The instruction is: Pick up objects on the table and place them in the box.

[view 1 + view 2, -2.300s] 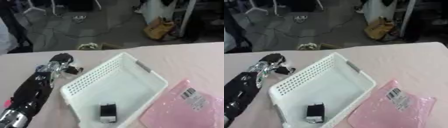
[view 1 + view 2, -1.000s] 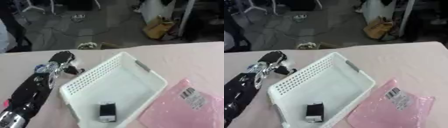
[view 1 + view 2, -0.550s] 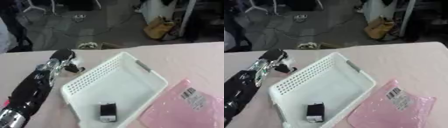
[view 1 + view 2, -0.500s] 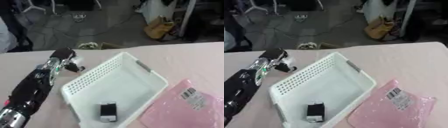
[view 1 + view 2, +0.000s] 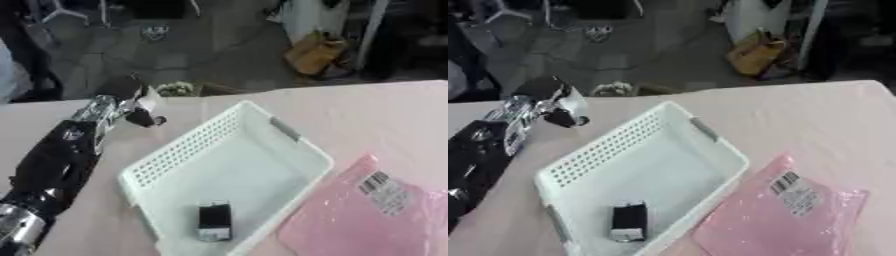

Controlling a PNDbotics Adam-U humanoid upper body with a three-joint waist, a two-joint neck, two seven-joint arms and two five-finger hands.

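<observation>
Left hand (image 5: 114,102) curled round a small white-and-black object (image 5: 144,112), raised just left of the white perforated basket (image 5: 289,145); black block (image 5: 214,220) lies inside it, below-right of the hand. Right eye view: pink barcoded mailer (image 5: 785,212) well right of the hand, beside the basket.

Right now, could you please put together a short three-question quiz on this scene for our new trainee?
1. True or false: the white basket already holds a small black object.
2. Which item lies on the table to the right of the basket?
A. a pink bag with a barcode label
B. a green bottle
C. a blue cup
3. Fill in: the left hand is beside the basket's ____ side, with a small white thing at its fingers.

Key: 1 true; 2 A; 3 left.
</observation>
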